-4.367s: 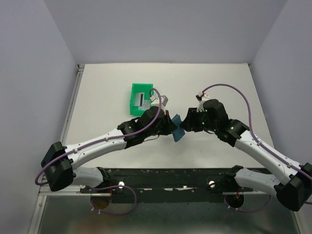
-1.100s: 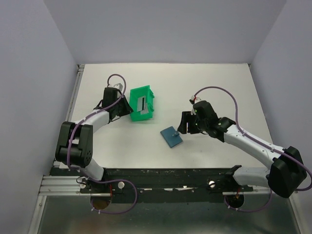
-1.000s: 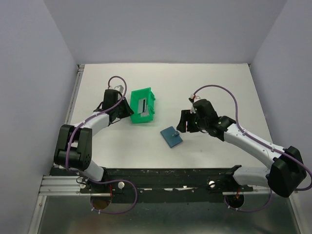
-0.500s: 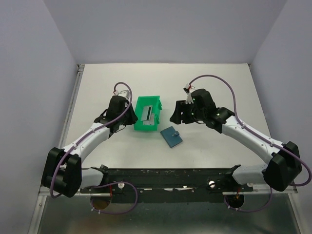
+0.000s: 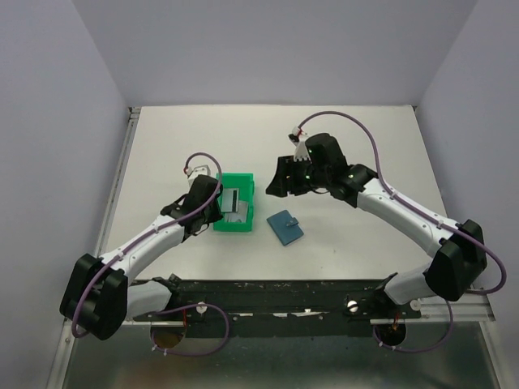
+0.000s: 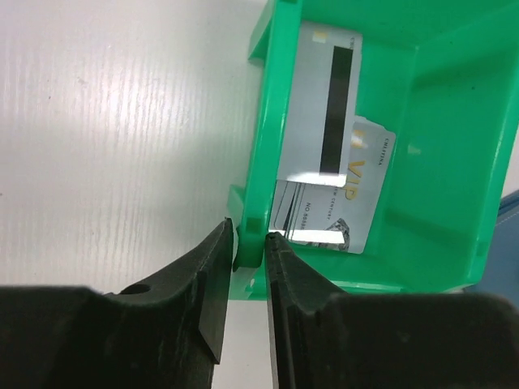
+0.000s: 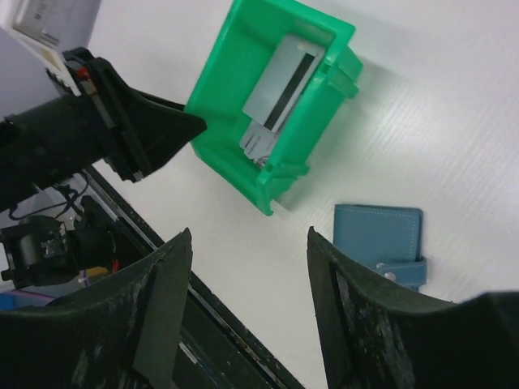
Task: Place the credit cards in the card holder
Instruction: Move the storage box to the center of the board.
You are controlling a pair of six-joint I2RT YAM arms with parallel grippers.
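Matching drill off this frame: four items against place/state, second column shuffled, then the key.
Items
1. credit cards
2. card holder
3. left claw
4. right claw

Place or state
A. open and empty, up off the table
B. closed, flat on the table beside the green bin
C. lying inside the green bin
D. straddling a wall of the green bin

Pairs: 1-C, 2-B, 3-D, 4-A
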